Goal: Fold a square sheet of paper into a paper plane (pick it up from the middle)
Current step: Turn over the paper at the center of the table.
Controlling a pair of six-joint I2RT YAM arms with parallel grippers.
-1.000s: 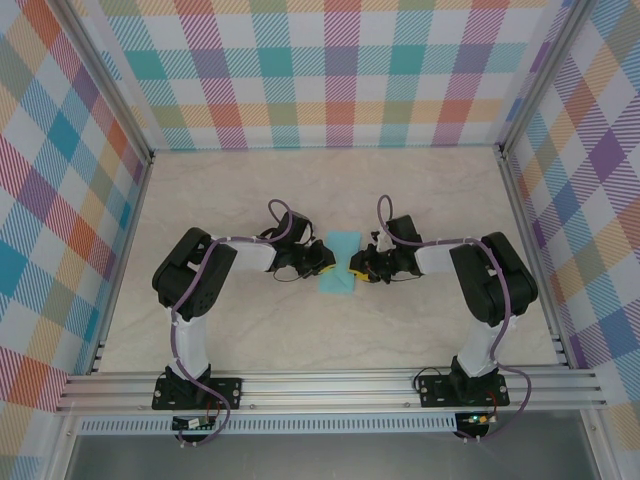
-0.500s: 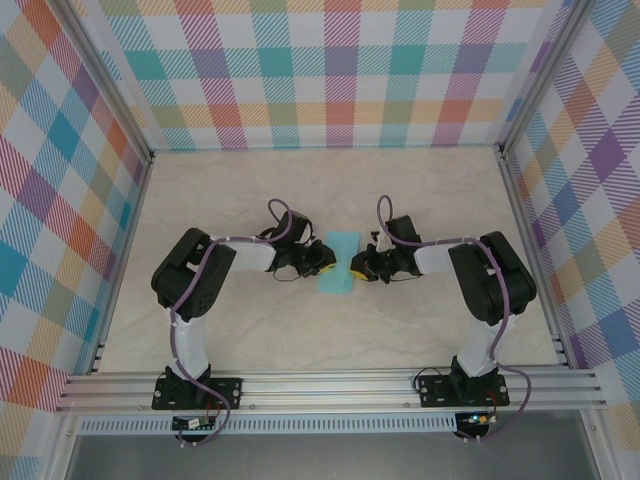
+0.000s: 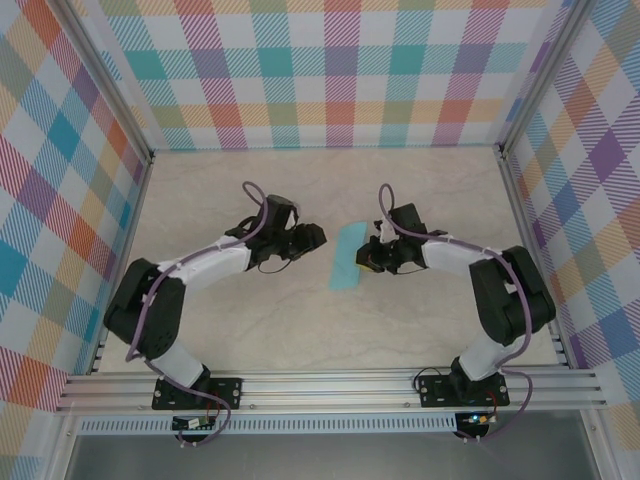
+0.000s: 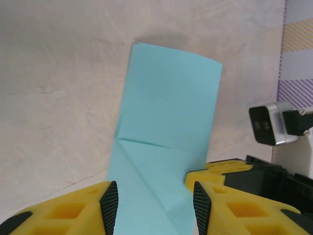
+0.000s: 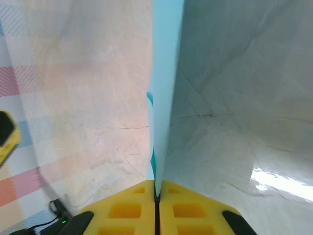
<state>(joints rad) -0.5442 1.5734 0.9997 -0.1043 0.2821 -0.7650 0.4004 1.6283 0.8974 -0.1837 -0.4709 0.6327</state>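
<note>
Marbled surface (image 3: 300, 330), plaid walls: the right jaws are pressed together on the near edge of the partly folded square sheet of paper (image 3: 347, 257), apparently to steady it between folds. The left jaws stand apart, holding nothing, with the sheet ahead of their gap.

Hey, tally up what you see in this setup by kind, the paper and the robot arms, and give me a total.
turquoise paper: 1
robot arms: 2 (left arm, right arm)
Total: 3
</note>
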